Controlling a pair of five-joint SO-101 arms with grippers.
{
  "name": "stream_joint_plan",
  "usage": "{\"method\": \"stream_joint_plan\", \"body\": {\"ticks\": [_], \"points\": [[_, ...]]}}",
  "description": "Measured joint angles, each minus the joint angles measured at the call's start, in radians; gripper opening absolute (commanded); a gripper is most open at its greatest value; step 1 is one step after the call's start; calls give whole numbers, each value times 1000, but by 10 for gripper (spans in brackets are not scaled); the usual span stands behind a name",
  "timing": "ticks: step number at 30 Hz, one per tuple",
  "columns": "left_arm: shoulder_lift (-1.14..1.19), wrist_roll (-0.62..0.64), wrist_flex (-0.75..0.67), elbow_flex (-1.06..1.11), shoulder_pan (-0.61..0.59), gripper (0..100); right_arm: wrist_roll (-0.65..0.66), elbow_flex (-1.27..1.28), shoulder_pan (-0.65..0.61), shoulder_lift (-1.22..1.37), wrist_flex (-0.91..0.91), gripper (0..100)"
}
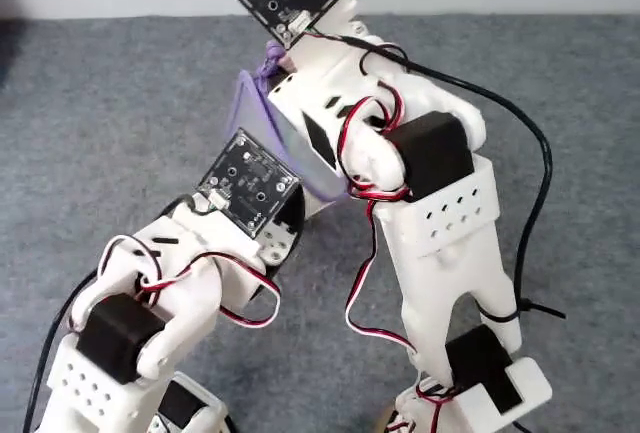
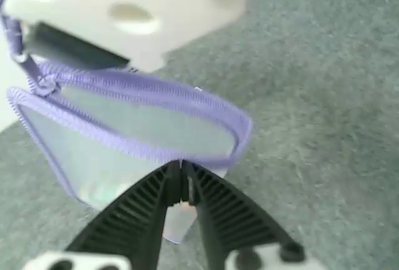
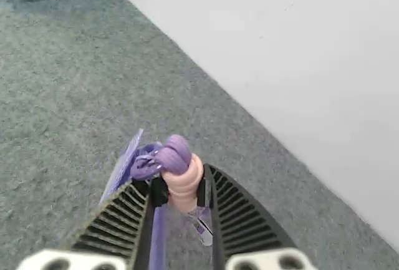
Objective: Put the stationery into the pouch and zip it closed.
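On my grey felt table top, the white left arm and right arm meet over the middle. The translucent, purple-edged pouch stands on edge between them, close against the right arm's wrist. My left gripper is clenched on one edge of the pouch, while my right gripper is clamped round the pink bead of the zipper pull, with the purple cord knot touching it; I cannot tell whether the zip is run shut.
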Motion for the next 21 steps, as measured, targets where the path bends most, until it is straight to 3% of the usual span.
{"method": "stream_joint_plan", "body": {"ticks": [13,21], "points": [[-178,0,110,5,-35,14,0,-92,-23,0,2,7],[-170,54,-89,175,107,14,0,-92,-115,0,14,7]]}}
